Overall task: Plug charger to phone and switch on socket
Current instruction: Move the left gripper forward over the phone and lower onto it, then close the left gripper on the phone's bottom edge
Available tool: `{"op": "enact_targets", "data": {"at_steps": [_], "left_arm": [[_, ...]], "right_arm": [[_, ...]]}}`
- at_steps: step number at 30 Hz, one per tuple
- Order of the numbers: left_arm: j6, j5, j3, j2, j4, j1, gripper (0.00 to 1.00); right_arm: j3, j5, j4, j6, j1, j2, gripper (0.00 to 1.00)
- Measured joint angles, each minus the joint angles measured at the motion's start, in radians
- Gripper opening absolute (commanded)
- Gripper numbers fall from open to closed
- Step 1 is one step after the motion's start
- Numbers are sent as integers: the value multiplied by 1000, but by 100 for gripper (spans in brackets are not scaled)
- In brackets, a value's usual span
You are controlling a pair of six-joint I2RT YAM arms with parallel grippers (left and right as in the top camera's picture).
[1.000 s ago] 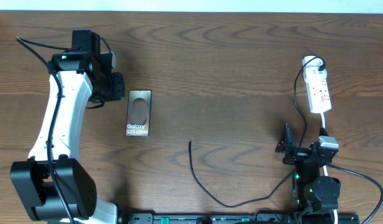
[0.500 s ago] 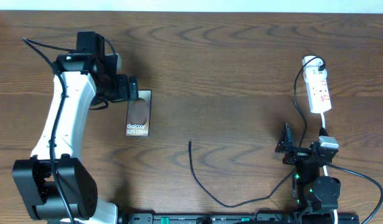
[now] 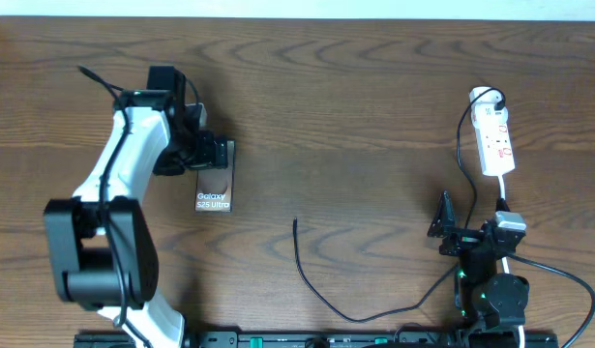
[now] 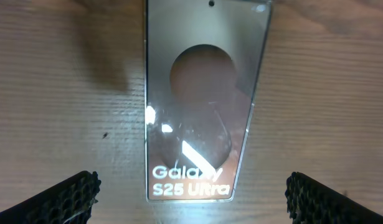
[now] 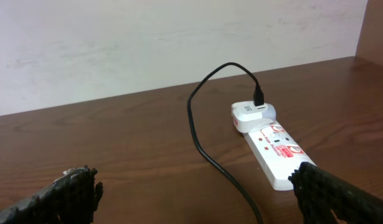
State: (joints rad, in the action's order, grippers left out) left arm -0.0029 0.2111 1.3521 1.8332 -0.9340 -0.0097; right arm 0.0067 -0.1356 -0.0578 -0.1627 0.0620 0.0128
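Observation:
The phone (image 3: 216, 187) lies flat on the wooden table (image 3: 355, 116), its "Galaxy S25 Ultra" lettering at the near end. My left gripper (image 3: 211, 153) hovers over the phone's far end, open and holding nothing. In the left wrist view the phone (image 4: 203, 106) fills the middle, and the left gripper (image 4: 194, 205) straddles its lettered end with a gap on each side. The charger (image 3: 312, 280) runs as a thin black cable, its loose tip (image 3: 295, 222) right of the phone. The socket (image 3: 493, 140) lies at the far right. My right gripper (image 3: 468, 230) is open, short of the socket (image 5: 275, 152).
A white adapter (image 5: 252, 115) sits plugged into the socket's far end, with the black cable (image 5: 207, 140) looping out of it toward me. The socket's white cord (image 3: 558, 273) curves past the right arm's base. A pale wall (image 5: 179, 43) rises behind the table's far edge.
The left arm has swung right, from beside the phone to above its far end. Its jaws have gone from nearly shut to wide open. The right arm has not moved.

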Motion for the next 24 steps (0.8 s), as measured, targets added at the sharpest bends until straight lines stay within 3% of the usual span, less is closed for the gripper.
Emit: {"op": "enact_targets", "data": {"at_steps": [6,24], "left_arm": [[0,-61,-5,115,34,-46,98],[-47,-138,-5,117,87,-99,98]], "right_arm": [[0,0,0,0,0,0,99],[0,0,0,0,0,0,99]]}}
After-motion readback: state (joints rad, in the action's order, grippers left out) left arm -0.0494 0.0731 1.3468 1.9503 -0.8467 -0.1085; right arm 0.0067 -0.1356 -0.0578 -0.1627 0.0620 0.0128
